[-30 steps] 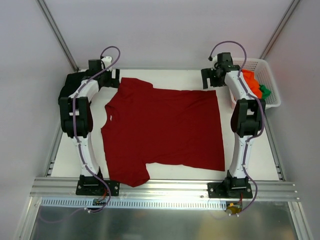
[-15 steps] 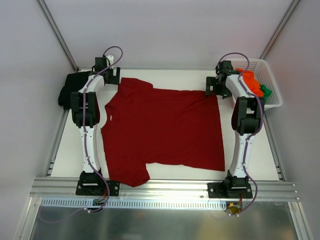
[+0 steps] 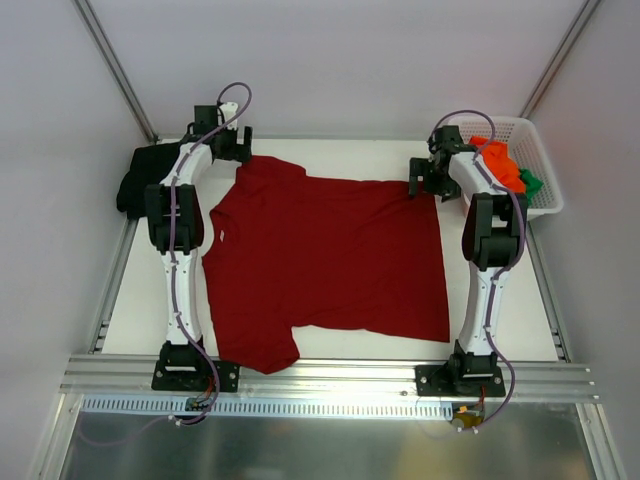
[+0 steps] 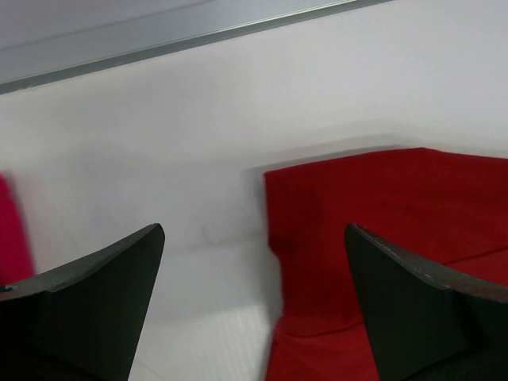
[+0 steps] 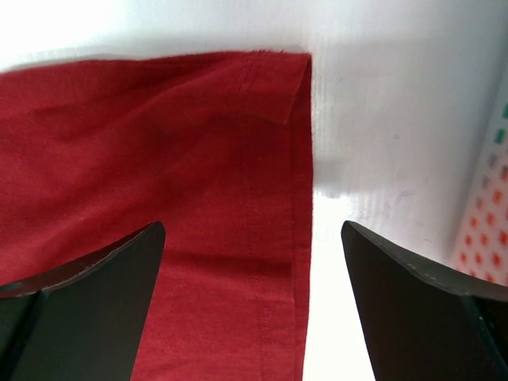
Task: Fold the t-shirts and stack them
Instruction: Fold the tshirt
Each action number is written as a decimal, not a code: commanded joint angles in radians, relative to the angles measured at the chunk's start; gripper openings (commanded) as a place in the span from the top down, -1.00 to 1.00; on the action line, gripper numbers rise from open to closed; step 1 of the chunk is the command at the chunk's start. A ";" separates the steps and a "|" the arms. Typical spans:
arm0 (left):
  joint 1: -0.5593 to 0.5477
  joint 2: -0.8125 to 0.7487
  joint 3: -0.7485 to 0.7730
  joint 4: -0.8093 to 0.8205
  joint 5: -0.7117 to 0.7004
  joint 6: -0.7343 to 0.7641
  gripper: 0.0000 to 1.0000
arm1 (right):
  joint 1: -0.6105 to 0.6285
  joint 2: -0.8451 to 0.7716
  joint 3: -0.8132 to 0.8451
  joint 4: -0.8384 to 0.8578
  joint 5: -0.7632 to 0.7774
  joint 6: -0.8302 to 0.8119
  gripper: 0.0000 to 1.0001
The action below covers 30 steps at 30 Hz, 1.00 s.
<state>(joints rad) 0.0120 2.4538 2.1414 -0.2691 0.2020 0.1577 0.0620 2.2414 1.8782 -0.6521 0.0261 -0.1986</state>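
A dark red t-shirt [image 3: 325, 260] lies spread flat on the white table, neck to the left. My left gripper [image 3: 238, 148] hangs open at the far sleeve; in the left wrist view the sleeve's edge [image 4: 381, 214] lies between the open fingers [image 4: 95, 302], nearer the right one. My right gripper [image 3: 420, 178] stands open over the far hem corner [image 5: 198, 143], with nothing gripped. A black t-shirt [image 3: 140, 175] sits folded at the table's far left. Orange [image 3: 500, 165] and green [image 3: 530, 183] t-shirts lie in the basket.
A white lattice basket [image 3: 535, 140] stands at the far right, close beside my right arm; its wall [image 5: 484, 230] shows at the right wrist view's edge. A metal rail [image 4: 198, 36] runs along the table's far edge. Grey walls close in on three sides.
My left arm has swung right, bringing its gripper to the far sleeve and uncovering the black t-shirt. My right gripper has come nearer and down onto the far hem corner.
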 commanded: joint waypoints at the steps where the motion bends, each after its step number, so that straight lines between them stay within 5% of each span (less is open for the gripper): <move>1: -0.007 0.019 0.054 -0.024 0.141 -0.043 -0.97 | -0.021 -0.065 -0.031 0.019 -0.015 0.031 -0.95; 15: -0.037 0.105 0.210 -0.012 0.188 -0.084 -0.98 | -0.018 -0.115 -0.079 0.085 -0.218 0.045 -0.90; 25: -0.038 0.065 0.134 -0.025 0.290 -0.142 -0.87 | -0.010 -0.120 -0.062 0.052 -0.267 0.059 -0.90; 30: -0.037 0.025 0.080 -0.119 0.168 -0.096 -0.90 | -0.007 -0.137 -0.070 0.042 -0.281 0.062 -0.90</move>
<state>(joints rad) -0.0254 2.5561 2.2440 -0.3157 0.4305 0.0448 0.0502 2.1906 1.7836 -0.5911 -0.2256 -0.1566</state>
